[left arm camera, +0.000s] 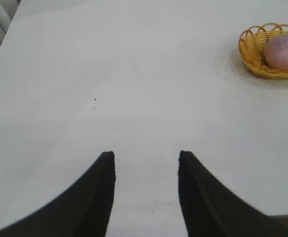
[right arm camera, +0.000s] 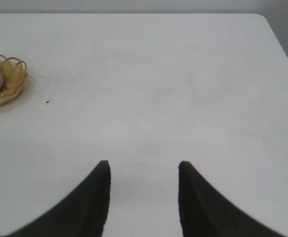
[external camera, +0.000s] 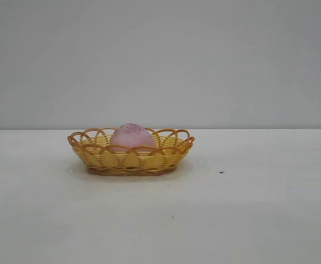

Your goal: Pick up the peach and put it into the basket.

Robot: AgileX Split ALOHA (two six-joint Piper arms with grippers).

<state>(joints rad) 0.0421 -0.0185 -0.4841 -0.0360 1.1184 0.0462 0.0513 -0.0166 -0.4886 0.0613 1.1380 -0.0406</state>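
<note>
Peach sits in the basket, center-left of frame; left gripper and right gripper both spread, holding nothing.

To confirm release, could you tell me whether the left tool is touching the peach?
Apart. The left wrist view shows the open left tool over bare table, with the peach far off in the basket.

You have the peach sitting inside the basket, which rests on the table left of centre in the exterior frame. A small dark speck lies on the table to the basket's right. In the left wrist frame the basket sits at the upper right corner; in the right wrist frame, at the left edge.
</note>
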